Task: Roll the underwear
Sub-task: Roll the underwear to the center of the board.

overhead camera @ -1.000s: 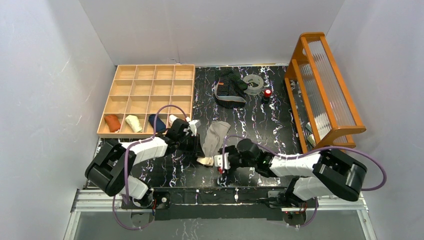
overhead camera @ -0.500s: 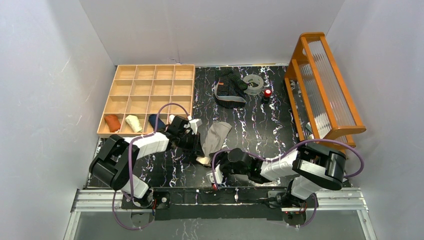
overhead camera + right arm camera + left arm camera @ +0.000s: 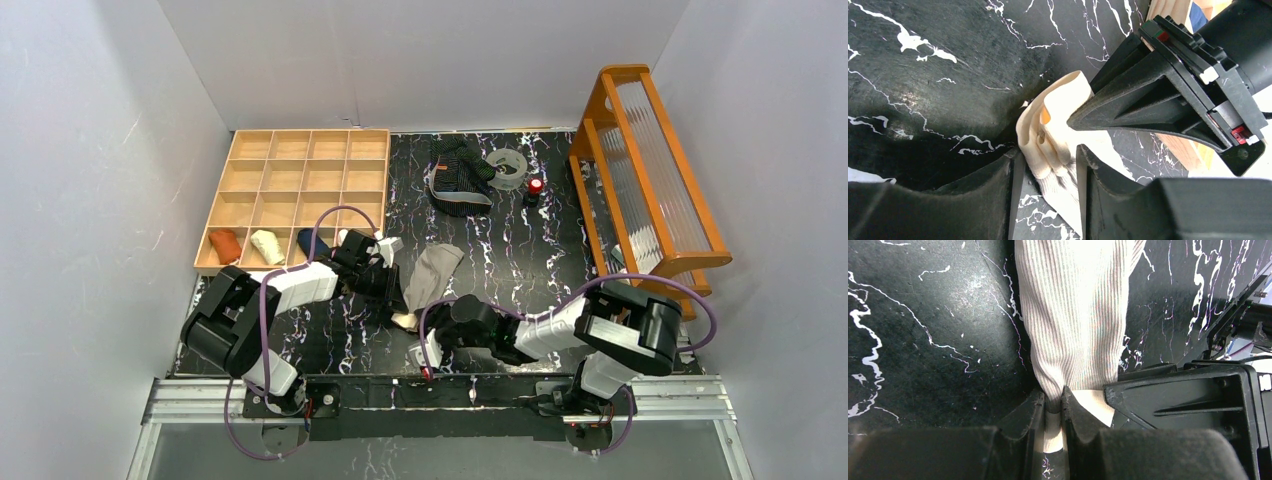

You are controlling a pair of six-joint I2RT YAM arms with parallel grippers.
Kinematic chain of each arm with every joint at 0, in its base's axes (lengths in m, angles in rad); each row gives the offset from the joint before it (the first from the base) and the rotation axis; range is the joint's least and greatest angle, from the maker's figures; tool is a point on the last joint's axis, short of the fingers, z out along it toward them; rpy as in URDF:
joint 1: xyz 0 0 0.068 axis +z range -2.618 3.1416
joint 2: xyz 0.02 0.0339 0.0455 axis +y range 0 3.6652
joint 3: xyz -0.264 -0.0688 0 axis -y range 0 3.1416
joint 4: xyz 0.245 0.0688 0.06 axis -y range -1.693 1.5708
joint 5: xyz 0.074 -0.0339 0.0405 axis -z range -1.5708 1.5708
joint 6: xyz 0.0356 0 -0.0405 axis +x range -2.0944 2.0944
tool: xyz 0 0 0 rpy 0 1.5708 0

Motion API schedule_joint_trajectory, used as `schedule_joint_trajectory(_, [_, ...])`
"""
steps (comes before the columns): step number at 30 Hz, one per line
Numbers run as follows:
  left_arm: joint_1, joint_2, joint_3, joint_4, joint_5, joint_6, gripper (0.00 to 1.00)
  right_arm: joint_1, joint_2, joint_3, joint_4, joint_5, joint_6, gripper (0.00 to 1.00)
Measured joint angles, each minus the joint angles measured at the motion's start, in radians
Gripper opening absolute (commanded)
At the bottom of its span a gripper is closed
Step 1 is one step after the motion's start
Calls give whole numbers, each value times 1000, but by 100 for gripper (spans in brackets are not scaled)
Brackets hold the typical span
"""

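Step in hand: setting up the first roll of the beige-grey underwear (image 3: 432,272).

- Garment lies flat on the black marbled tabletop (image 3: 520,260), roughly centre and in the near half. It runs long and narrow from its far-right end to its near-left end.
- The cream waistband end (image 3: 1048,150) is the near one; it is bunched and partly folded over itself.
- Left gripper (image 3: 1052,401): jaws clamped on the near edge of the ribbed cloth, a thin fold pinched between the pads. It sits on the left side of that end.
- Right gripper (image 3: 1048,167): low, just beside the left one, jaws partly apart and straddling the bunched waistband. Cloth nearly fills the gap, but no firm pinch shows, so I count it as not yet gripping.
- Black striped underwear (image 3: 458,175) lies at the far side, well apart and untouched.
- Wooden compartment tray (image 3: 300,190) at far left holds several rolled items in its near row.

Judgement: early in this piece; no turn of the roll is formed yet.

Next move calls for: a secure right-hand pinch on the waistband, then both grippers turning that end over toward the far end together. They should keep level, or the roll will skew or go loose.
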Motion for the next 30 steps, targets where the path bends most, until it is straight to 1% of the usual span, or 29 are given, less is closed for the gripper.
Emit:
schedule_joint_trajectory(4, [0, 3, 0, 0, 3, 0, 0, 0, 13, 1, 9, -13, -3, 44])
schedule_joint_trajectory(5, [1, 4, 1, 1, 5, 0, 0, 1, 17, 2, 10, -15, -5, 40])
schedule_joint_trajectory(7, [3, 5, 1, 1, 7, 0, 0, 3, 23, 6, 11, -16, -6, 28])
schedule_joint_trajectory(9, [4, 5, 1, 1, 7, -2, 0, 5, 28, 7, 8, -16, -4, 23])
schedule_joint_trajectory(11, [5, 5, 1, 1, 7, -5, 0, 6, 34, 7, 11, -14, 6, 12])
schedule_joint_trajectory(13, [6, 5, 1, 2, 6, -13, 4, 6, 37, 7, 24, -3, 26, 2])
schedule_joint_trajectory(14, [7, 5, 1, 2, 5, -14, 5, 6, 39, 7, 32, 2, 36, 1])
schedule_joint_trajectory(15, [10, 3, 1, 2, 2, -20, 9, 5, 43, 6, 48, 11, 61, 1])
schedule_joint_trajectory(17, [14, -8, -5, 3, -4, -32, 29, -2, 48, 2, 81, 18, 120, 1])
schedule_joint_trajectory(18, [16, -15, -10, 6, -5, -35, 35, -10, 47, -4, 100, 10, 157, 1])
schedule_joint_trajectory(19, [18, -29, -19, 9, -11, -47, 38, -20, 45, -10, 115, -6, 198, 1])
schedule_joint_trajectory(24, [24, -112, -68, 27, -27, -92, 45, -107, 26, -38, 191, -140, 436, 1])
schedule_joint_trajectory(27, [27, -175, -97, 49, -39, -129, 48, -156, 27, -78, 288, -208, 583, 1])
schedule_joint_trajectory(30, [29, -231, -116, 76, -56, -164, 50, -202, 49, -139, 424, -277, 739, 1])
